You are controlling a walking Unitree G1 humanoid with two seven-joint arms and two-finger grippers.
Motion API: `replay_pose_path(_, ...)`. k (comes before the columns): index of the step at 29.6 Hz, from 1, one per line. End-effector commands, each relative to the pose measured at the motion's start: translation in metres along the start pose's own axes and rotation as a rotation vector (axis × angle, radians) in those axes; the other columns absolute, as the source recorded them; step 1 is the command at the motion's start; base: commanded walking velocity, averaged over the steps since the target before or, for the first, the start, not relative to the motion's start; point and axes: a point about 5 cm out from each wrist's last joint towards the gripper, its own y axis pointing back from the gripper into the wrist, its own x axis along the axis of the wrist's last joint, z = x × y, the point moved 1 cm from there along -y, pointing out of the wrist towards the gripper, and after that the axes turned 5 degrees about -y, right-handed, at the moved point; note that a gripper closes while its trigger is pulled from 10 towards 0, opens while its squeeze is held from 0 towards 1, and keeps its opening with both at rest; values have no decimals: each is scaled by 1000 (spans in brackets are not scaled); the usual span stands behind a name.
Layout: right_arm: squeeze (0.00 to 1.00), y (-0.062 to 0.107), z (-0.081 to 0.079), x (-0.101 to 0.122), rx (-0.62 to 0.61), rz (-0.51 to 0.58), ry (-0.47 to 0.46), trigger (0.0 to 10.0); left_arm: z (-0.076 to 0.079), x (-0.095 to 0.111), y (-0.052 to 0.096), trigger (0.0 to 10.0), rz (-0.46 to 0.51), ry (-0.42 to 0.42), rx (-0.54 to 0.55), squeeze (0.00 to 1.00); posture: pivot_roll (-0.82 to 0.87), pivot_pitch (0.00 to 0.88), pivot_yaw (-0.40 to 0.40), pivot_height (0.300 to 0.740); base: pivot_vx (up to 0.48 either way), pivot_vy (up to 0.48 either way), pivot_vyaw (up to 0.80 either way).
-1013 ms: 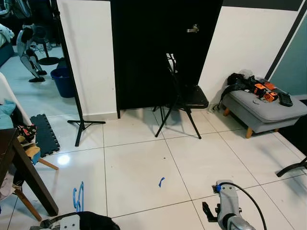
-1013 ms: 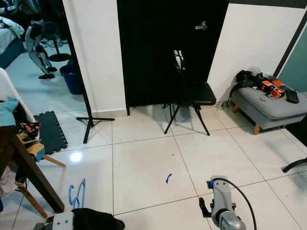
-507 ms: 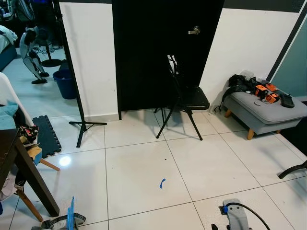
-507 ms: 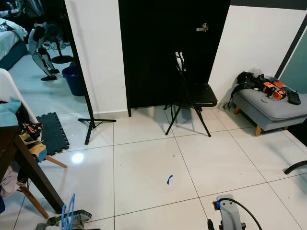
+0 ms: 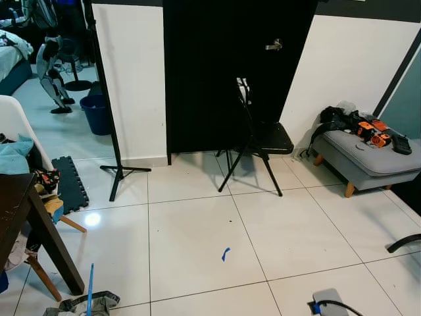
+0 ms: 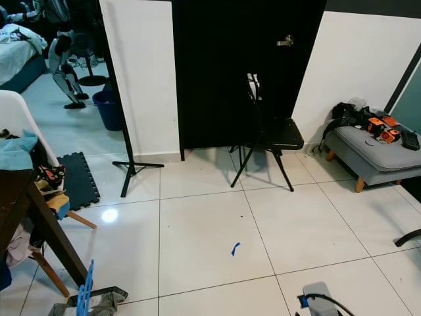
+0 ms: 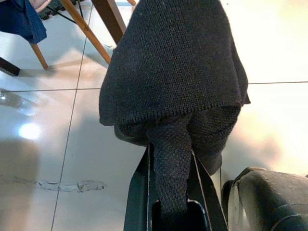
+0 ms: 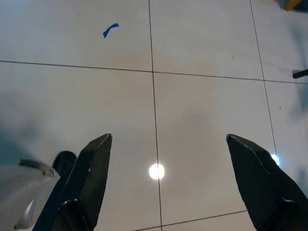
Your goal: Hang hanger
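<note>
Left gripper [image 7: 172, 204] clamped on a dark knitted garment [image 7: 175, 82], draped over and hiding the hold. Blue hanger [image 6: 85, 295] carried low at the left side, edge-on, presumably inside that garment, kept close for the walk. Right gripper [image 8: 175, 180] spread wide and empty, pointing down at bare floor tiles [image 8: 202, 110]. Ahead: a black stand [image 5: 113, 125] on splayed feet by the white wall, possibly the hanging place, though no rail visible. Nearby, a dark table [image 5: 29, 217] at the left, a folding chair [image 5: 253, 135], a grey bench [image 5: 368, 155]. Blue tape scrap [image 5: 225, 253] mid-floor; route otherwise open.
</note>
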Motion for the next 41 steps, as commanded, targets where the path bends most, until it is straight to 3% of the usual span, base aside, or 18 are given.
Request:
replay_pose_path(1, 0, 2, 2, -1, -12, 7, 11, 10000, 5, -7, 7, 10000, -22, -19, -32, 0, -14, 0, -77, 740, 0, 0, 0)
replay_pose_path(9, 0, 3, 3, -5, -27, -4, 1, 10000, 1, -17, 3, 10000, -82, -34, -35, 0, -19, 0, -80, 740, 0, 0, 0)
replay_pose_path(14, 0, -2, -1, 6, -12, 41, -9, 10000, -5, -29, 4, 10000, -157, -40, -48, 0, -24, 0, -77, 740, 0, 0, 0)
replay_pose_path(19, 0, -4, -2, 9, -6, 48, -24, 10000, -8, -30, 2, 10000, -170, -36, -51, 0, -30, 0, -72, 740, 0, 0, 0)
replay_pose_path(21, 0, -11, 0, 21, -12, 64, -69, 10000, -13, -25, -6, 10000, -157, -28, -43, 0, -39, 0, -57, 740, 0, 0, 0)
replay_pose_path(23, 0, -27, 0, 49, -5, 97, -182, 10000, -25, -8, -28, 10000, -116, 10, -7, 0, -33, 0, -55, 740, 0, 0, 0)
replay_pose_path(24, 0, -27, 0, 49, -5, 97, -182, 10000, -25, -8, -28, 10000, -116, 10, -7, 0, -33, 0, -55, 740, 0, 0, 0)
replay_pose_path(26, 0, -36, -8, 70, 10, 132, -166, 10000, -21, 24, -48, 10000, 3, 39, 5, 0, -21, 0, -56, 740, 0, 0, 0)
replay_pose_path(27, 0, -36, -8, 70, 10, 132, -166, 10000, -21, 24, -48, 10000, 3, 39, 5, 0, -21, 0, -56, 740, 0, 0, 0)
replay_pose_path(29, 0, -42, -18, 84, 32, 150, -143, 10000, -11, 53, -62, 10000, 90, 52, -11, 0, -17, 0, -59, 740, 0, 0, 0)
replay_pose_path(31, 0, -44, -24, 87, 44, 153, -126, 10000, -5, 59, -64, 10000, 101, 55, -24, 0, -19, 0, -58, 740, 0, 0, 0)
replay_pose_path(33, 0, -41, -36, 78, 87, 136, -116, 10000, 7, 49, -53, 10000, 64, 104, -60, 0, -32, 0, -47, 740, 0, 0, 0)
replay_pose_path(36, 0, -39, -37, 72, 93, 125, -113, 10000, 9, 43, -48, 10000, 51, 105, -71, 0, -36, 0, -44, 740, 0, 0, 0)
replay_pose_path(41, 0, -29, -36, 40, 95, 37, -142, 10000, 4, 15, -28, 10000, -30, 106, -93, 0, -70, 0, -22, 740, 0, 0, 0)
